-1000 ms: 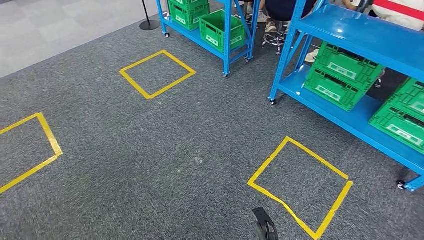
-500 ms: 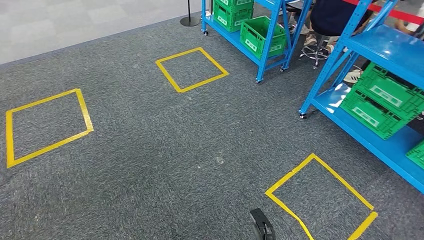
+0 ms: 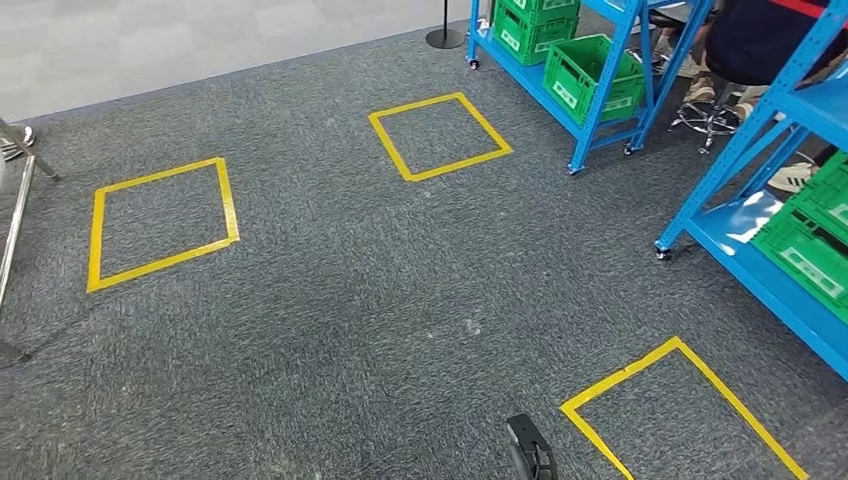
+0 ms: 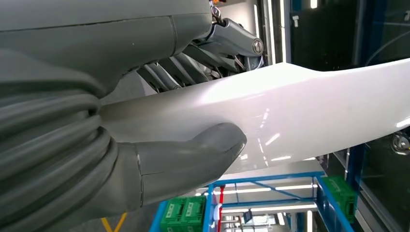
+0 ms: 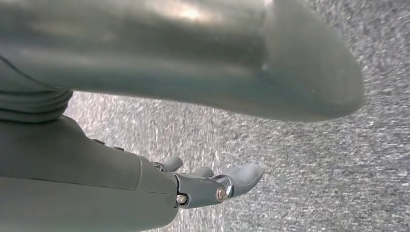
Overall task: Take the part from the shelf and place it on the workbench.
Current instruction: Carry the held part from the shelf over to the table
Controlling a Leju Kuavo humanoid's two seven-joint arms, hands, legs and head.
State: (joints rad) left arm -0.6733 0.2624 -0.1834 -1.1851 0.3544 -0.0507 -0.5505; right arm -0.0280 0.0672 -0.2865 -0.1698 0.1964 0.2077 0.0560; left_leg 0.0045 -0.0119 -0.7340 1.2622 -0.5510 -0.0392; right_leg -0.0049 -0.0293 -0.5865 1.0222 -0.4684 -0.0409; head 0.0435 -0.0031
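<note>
- The left hand grips the part, a glossy white curved panel; in the left wrist view the thick grey thumb presses one face and the darker fingers close over the other.
- The part sticks out well beyond the hand, its far end running past the frame's edge, with blue shelving and green crates behind it.
- The right hand is released: its fingers lie stretched and apart over the grey carpet, nothing between them.
- From the head camera the view looks down on speckled dark grey carpet marked with yellow tape squares.
- One yellow square sits toward the carpet's left side, a second square lies near the far edge, and a third square is cut off at the near right corner.
- A blue shelf on castors stands at the far right, green crates on its lowest level.
- A second blue shelf runs along the right edge with a green crate on its low deck.
- Between the two shelves a person's legs show above a stool base.
- A black stanchion base stands where carpet meets the pale floor.
- Metal legs of some frame show at the left edge.
</note>
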